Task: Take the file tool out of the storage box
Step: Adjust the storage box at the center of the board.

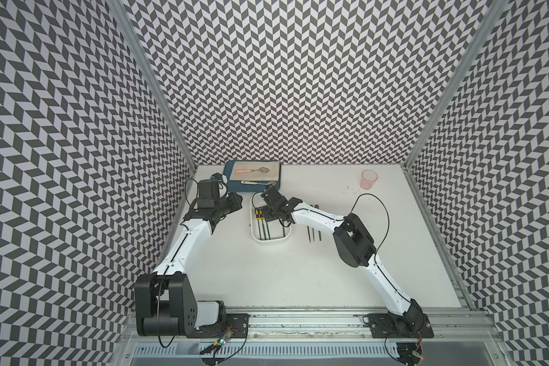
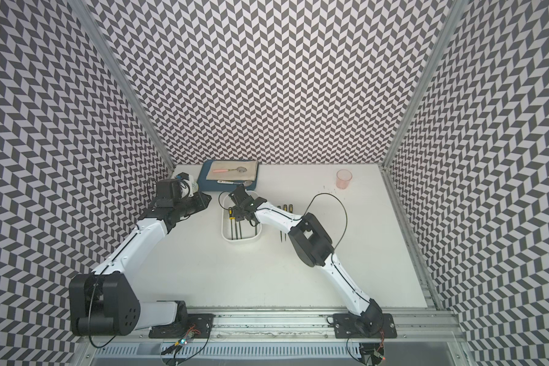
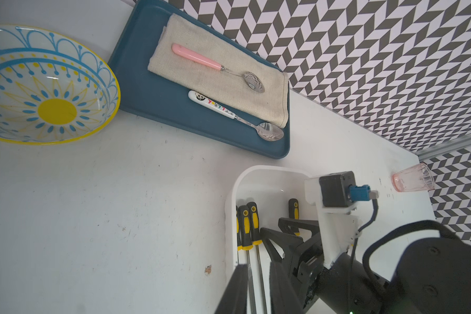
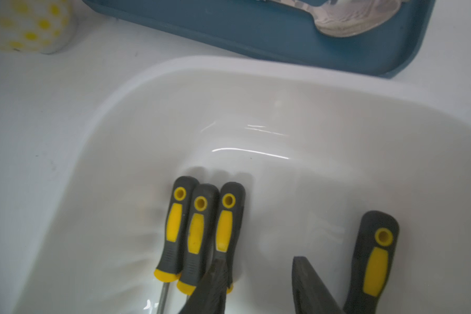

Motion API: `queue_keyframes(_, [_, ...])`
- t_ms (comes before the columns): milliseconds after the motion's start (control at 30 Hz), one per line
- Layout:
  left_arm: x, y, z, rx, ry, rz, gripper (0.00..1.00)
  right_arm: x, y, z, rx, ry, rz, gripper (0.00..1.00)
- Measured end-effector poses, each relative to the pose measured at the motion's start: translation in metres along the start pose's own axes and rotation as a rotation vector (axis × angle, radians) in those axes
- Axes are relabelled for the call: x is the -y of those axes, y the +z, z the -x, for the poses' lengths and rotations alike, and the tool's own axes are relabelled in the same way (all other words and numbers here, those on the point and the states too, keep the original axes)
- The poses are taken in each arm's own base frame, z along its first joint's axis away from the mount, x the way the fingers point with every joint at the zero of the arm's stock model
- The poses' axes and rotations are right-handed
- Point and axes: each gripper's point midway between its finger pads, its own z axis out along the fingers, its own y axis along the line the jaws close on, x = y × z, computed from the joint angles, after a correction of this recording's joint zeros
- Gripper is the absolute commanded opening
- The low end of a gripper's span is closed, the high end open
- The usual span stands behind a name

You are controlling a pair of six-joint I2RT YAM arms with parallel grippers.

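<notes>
The white storage box [image 1: 270, 245] [image 3: 256, 170] sits mid-table. Three grey-and-yellow file tools [image 4: 199, 231] [image 1: 260, 218] lie side by side along its left wall, and one more file [image 4: 375, 258] lies apart from them. My right gripper [image 4: 259, 259] [image 1: 268, 218] reaches down into the box and is open. One fingertip [image 4: 215, 274] overlaps the rightmost of the three handles; only bare box floor shows between the jaws. My left gripper [image 3: 256, 265] [image 1: 236, 201] hovers left of the box with its jaws slightly apart and nothing between them.
Three more files [image 1: 313, 234] lie on the table right of the box, partly under my right arm. A dark blue tray [image 3: 152, 108] with a cloth and two spoons is behind the box. A patterned bowl [image 3: 11, 68] is at far left, a pink cup [image 1: 369, 179] at far right.
</notes>
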Motion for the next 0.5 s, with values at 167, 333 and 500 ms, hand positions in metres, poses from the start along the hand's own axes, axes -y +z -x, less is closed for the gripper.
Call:
queue_keyframes(167, [0.001, 0.0, 0.0, -0.003, 0.0, -0.007, 0.21, 0.01, -0.012, 0.015, 0.036, -0.013, -0.102, 0.46])
queue_keyframes(333, [0.003, 0.0, -0.001, -0.007, 0.0, -0.017, 0.2, 0.011, -0.02, 0.022, 0.064, -0.024, -0.154, 0.51])
queue_keyframes(500, [0.004, 0.0, -0.002, -0.01, 0.0, -0.024, 0.21, 0.014, -0.022, 0.017, 0.051, -0.039, -0.192, 0.53])
